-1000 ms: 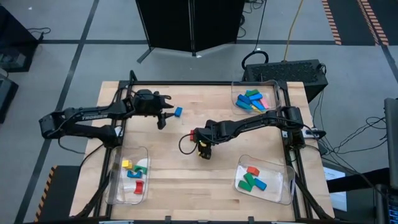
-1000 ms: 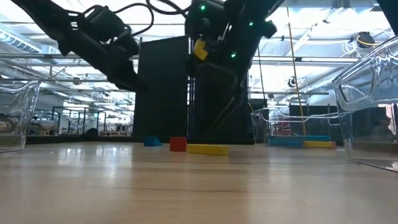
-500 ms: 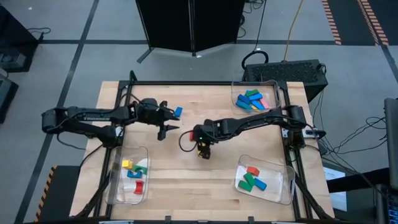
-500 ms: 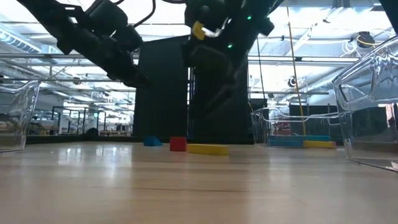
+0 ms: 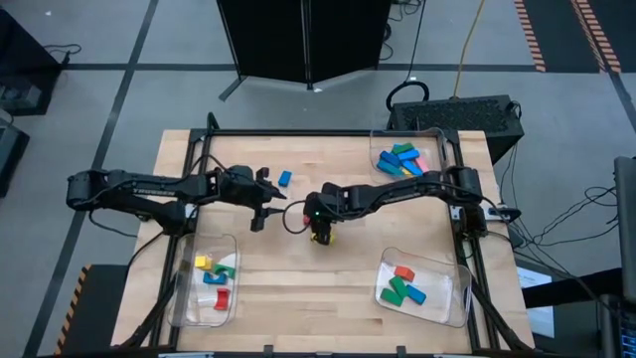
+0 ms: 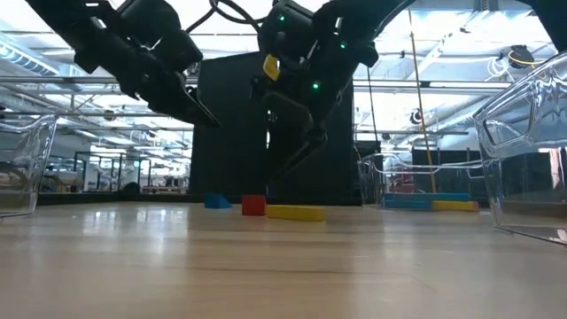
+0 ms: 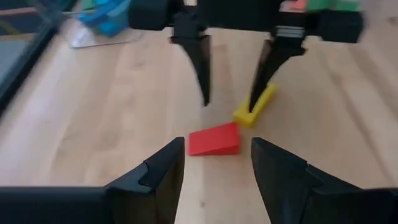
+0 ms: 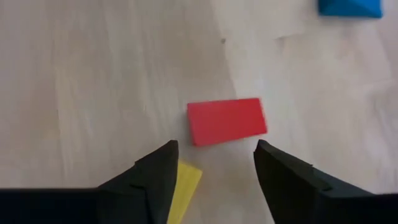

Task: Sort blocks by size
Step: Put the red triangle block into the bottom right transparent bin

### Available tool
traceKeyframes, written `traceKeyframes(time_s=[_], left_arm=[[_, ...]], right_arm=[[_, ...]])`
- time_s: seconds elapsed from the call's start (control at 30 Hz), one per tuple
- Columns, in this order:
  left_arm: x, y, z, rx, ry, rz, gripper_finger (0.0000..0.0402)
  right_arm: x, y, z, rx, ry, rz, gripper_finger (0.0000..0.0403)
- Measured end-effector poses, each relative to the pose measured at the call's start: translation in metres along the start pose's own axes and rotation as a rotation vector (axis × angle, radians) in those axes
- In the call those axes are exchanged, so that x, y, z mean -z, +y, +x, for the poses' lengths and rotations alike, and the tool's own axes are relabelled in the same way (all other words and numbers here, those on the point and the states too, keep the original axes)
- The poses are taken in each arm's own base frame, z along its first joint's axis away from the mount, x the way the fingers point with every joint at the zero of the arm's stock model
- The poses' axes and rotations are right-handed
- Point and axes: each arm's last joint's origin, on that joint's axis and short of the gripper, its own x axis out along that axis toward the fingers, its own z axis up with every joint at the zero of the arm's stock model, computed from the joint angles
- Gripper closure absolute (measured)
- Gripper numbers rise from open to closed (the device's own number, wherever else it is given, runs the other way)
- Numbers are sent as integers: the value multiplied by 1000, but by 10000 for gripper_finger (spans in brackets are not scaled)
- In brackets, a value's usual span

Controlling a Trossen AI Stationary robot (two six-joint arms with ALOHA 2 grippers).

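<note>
While the right gripper [image 8: 212, 177] hangs over mid-table with its dark fingers spread and nothing between them, I see the small red rectangular block [image 8: 227, 121] lying flat on the wooden table [image 5: 348, 288] just beyond them, a long yellow block [image 7: 255, 107] close beside it and a small blue block [image 5: 284, 179] farther off. My left gripper [image 7: 214, 165] faces the red block from the left, fingers apart and empty.
</note>
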Motion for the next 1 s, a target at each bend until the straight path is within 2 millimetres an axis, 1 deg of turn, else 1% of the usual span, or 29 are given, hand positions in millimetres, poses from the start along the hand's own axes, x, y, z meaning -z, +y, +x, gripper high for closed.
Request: traceKeyframes(time_s=[0.1, 0.23, 0.4, 0.6, 0.67, 0.73, 0.83, 0.93, 1.0], left_arm=[[0, 1, 0, -67, 13, 2, 214], [0, 2, 0, -79, 17, 1, 214], [0, -1, 0, -68, 14, -18, 214], [-1, -4, 1, -52, 12, -5, 214], [-1, -6, 1, -36, 12, 17, 214], [-1, -11, 3, 28, 11, 75, 214], [1, -20, 9, 127, 7, 151, 214], [3, -25, 16, 153, 26, 176, 214], [6, -26, 19, 155, 46, 178, 214]], right_arm=[[-2, -4, 0, 9, -6, 3, 214], [0, -15, 6, 27, 15, 26, 245], [0, -17, 5, 50, 20, 35, 281], [5, -19, 7, 88, 43, 36, 311], [9, -19, 9, 89, 44, 47, 319], [10, -19, 12, 85, 29, 52, 326], [12, -18, 22, 74, -4, 56, 335], [17, -16, 37, 53, 7, 47, 342], [17, -15, 43, 34, 2, 41, 345]])
